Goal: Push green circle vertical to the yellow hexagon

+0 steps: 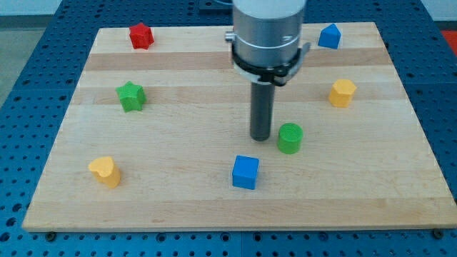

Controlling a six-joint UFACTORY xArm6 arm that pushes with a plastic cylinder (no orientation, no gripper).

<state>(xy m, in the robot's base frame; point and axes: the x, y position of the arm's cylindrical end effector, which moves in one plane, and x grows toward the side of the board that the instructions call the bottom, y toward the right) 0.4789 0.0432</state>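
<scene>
The green circle (290, 138) stands right of the board's middle. The yellow hexagon (342, 93) sits above and to the right of it, near the view's right edge. My tip (260, 137) rests on the board just left of the green circle, close to it, with a thin gap between them.
A blue cube (245, 172) lies below my tip. A green star (131, 96) is at the left, a red star (141, 36) at the top left, a yellow block (105, 171) at the bottom left, and a blue block (329, 36) at the top right. The wooden board (178, 207) lies on a blue pegboard.
</scene>
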